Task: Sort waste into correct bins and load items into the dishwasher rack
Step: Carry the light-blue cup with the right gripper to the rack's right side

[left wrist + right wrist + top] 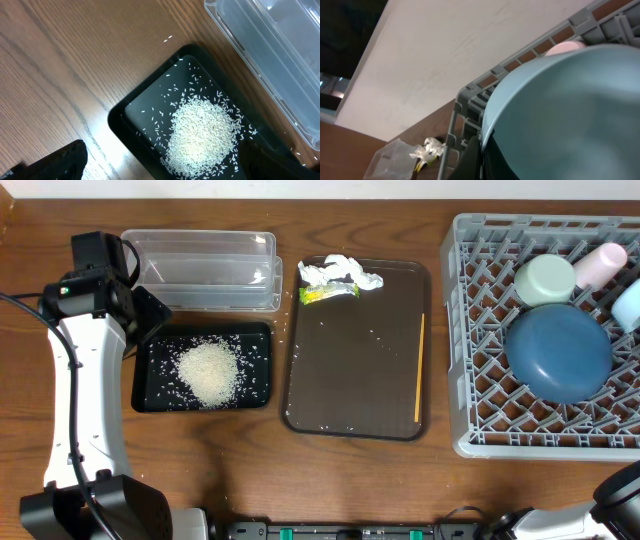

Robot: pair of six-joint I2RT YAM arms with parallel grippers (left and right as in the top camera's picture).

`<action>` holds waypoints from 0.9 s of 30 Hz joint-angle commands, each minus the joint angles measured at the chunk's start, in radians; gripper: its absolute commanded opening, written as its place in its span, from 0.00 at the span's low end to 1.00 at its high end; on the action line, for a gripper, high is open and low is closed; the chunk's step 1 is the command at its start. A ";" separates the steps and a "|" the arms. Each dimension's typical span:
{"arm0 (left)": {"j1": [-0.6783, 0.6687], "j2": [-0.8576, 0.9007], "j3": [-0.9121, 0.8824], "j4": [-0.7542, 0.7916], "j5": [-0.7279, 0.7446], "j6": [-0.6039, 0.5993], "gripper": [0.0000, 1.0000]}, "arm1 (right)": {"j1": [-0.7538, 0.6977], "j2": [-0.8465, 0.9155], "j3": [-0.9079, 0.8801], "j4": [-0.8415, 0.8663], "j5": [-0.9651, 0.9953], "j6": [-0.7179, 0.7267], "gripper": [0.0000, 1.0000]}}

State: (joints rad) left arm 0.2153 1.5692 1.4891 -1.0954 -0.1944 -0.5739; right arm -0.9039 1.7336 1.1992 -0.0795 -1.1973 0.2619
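Note:
White rice [208, 370] lies heaped in the black tray [258, 332]; the clear tub [205, 268] stands just behind it. My left gripper [150, 313] hangs open above the tray's far-left corner, and the left wrist view shows the rice [202, 132] under the left gripper [165, 162]. Crumpled tissue [340, 273], a yellow-green wrapper [328, 293] and a thin stick [419, 368] lie on the brown tray [350, 380]. The grey rack [470, 330] holds a dark blue bowl [558, 352], a mint bowl [545, 280] and a pink cup [600, 265]. My right gripper [482, 147] is shut on the rim of a second pale blue bowl [560, 115] at the rack's right edge.
Stray rice grains dot the brown tray and the wood beside the black tray. The right wrist view looks past the rack wall [462, 97] to the tissue [427, 148] and clear tub [387, 160]. The right arm's base [625, 490] sits at the bottom right.

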 commanded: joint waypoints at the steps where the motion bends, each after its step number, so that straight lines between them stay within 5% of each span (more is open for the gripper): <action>1: 0.003 0.004 0.020 -0.003 -0.016 -0.008 0.97 | 0.002 0.016 -0.019 0.048 -0.049 0.021 0.01; 27: 0.003 0.003 0.020 -0.003 -0.016 -0.008 0.97 | -0.013 0.163 -0.018 0.147 -0.085 0.105 0.01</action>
State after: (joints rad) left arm 0.2153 1.5692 1.4891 -1.0958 -0.1944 -0.5735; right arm -0.9051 1.8915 1.1839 0.0689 -1.2987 0.3340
